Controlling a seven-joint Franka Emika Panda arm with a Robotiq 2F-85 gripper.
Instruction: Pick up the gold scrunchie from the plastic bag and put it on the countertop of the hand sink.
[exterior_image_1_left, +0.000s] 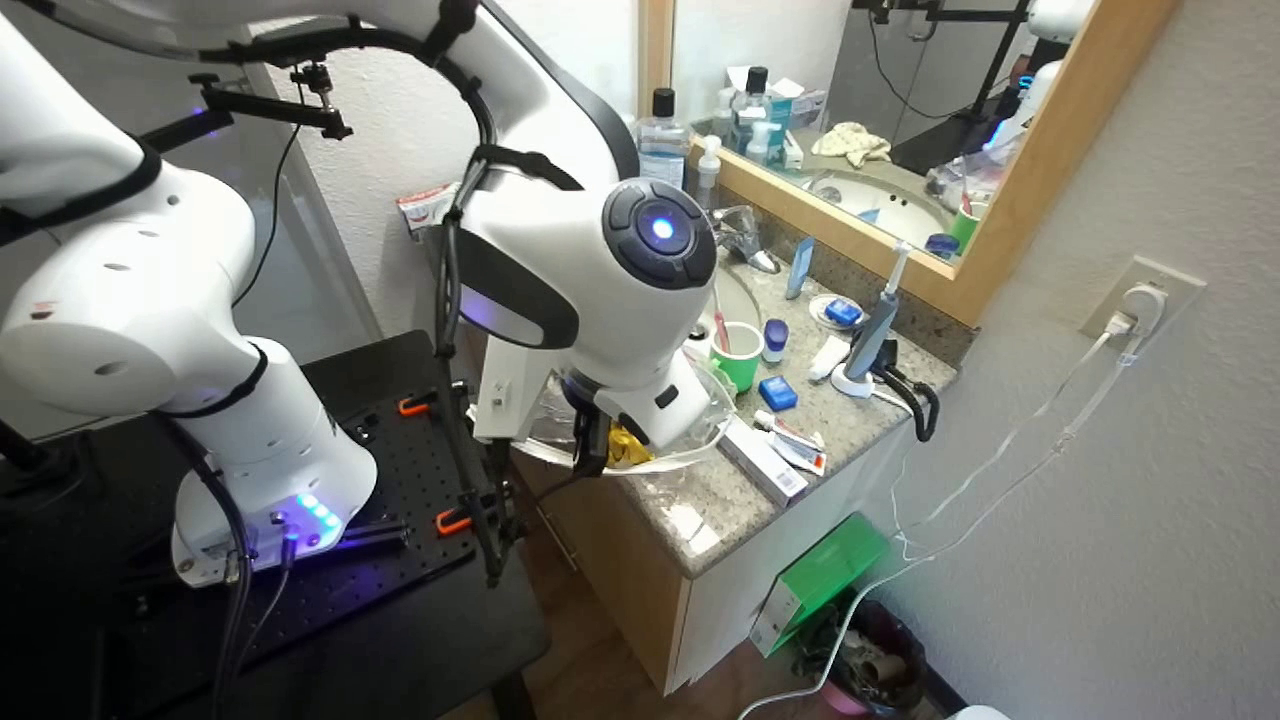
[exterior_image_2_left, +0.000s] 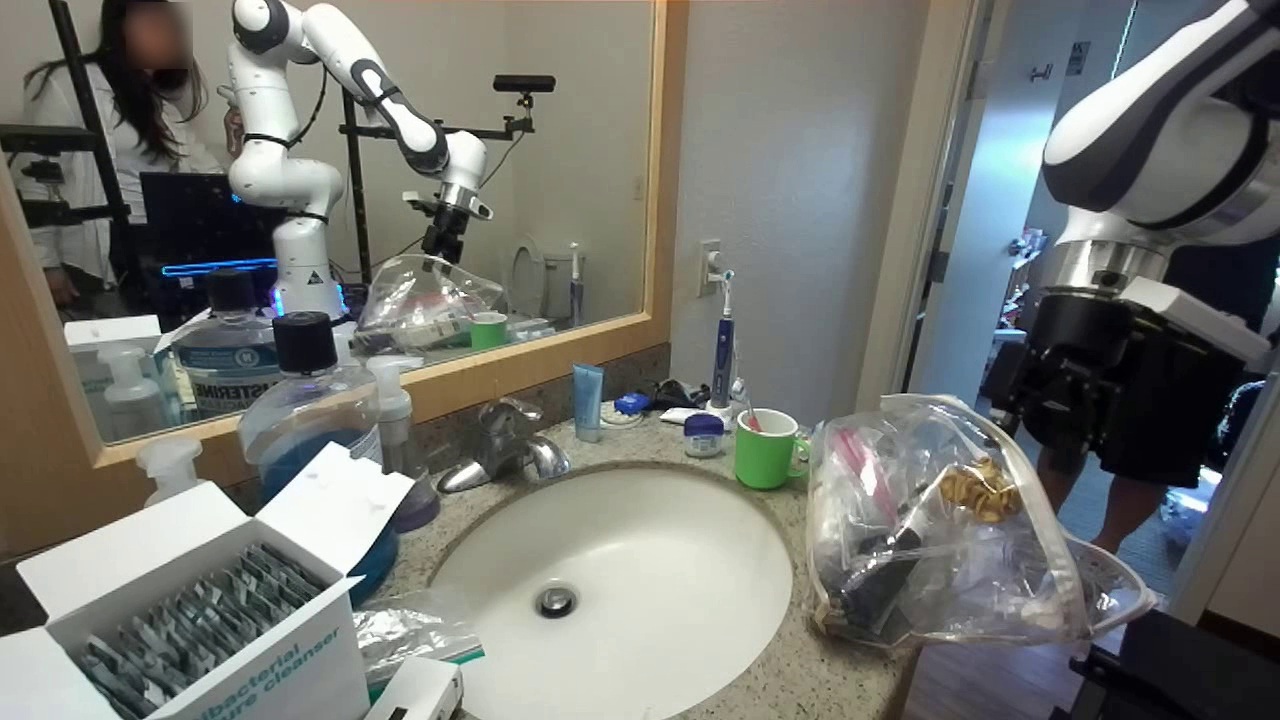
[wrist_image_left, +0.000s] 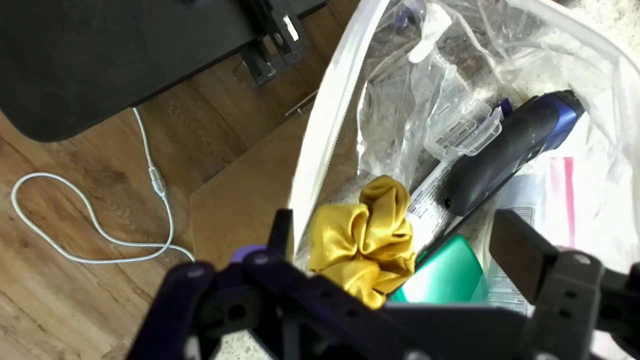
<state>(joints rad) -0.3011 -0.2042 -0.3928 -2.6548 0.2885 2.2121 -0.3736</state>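
In exterior view: hand sink (exterior_image_2_left: 660, 560) set in tabletop (exterior_image_2_left: 820, 680); box (exterior_image_2_left: 300, 655) left of it, tap (exterior_image_2_left: 505, 445) behind, plastic bag (exterior_image_2_left: 960, 575) right, at tabletop's edge. Mug (exterior_image_2_left: 765, 457) just left of bag. Inside bag, in wrist view, scrunchie (wrist_image_left: 372, 240) left of trimmer (wrist_image_left: 505, 155).

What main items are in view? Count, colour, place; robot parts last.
Round hand sink: 1, white, central in an exterior view
Flat speckled countertop: 1, beige, around sink
Curved metal tap: 1, silver, behind sink
Crinkly zip-rimmed plastic bag: 1, clear, on countertop
Bunched fabric scrunchie: 1, gold, in bag
Trimmer-like device: 1, black-blue, in bag
Handled cylindrical mug: 1, green, beside bag
Open cardboard sachet box: 1, white, beside sink
Two-fingered gripper: 1, black, open at bag's mouth
Jointed arm: 1, white, extended over bag
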